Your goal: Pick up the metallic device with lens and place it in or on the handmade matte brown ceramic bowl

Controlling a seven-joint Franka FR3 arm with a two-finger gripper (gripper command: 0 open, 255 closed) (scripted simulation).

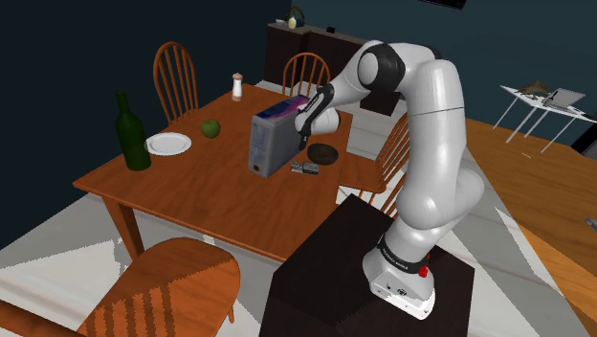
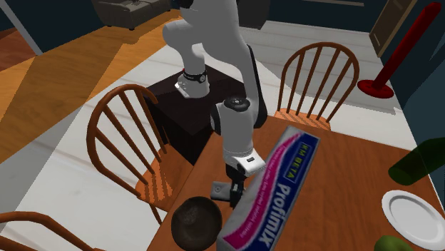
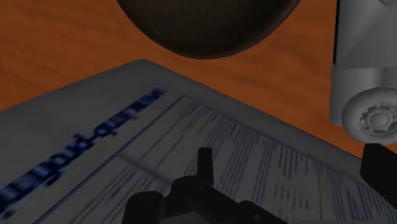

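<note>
On wood-grain table [image 1: 182,187]: round dark bowl [image 3: 203,25], boxy grey device [image 3: 359,83].

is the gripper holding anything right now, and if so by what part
Nothing is held. The gripper is open, its fingers apart in front of the grey box and clasping nothing. The metallic device lies on the table beside the box.

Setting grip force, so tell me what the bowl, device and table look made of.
Bowl: dark brown, dull, no shine; likely ceramic. Device: pale grey, smooth, with a ringed lens; metal or plastic, can't tell. Table: orange-brown with grain streaks; wood by its look.
</note>
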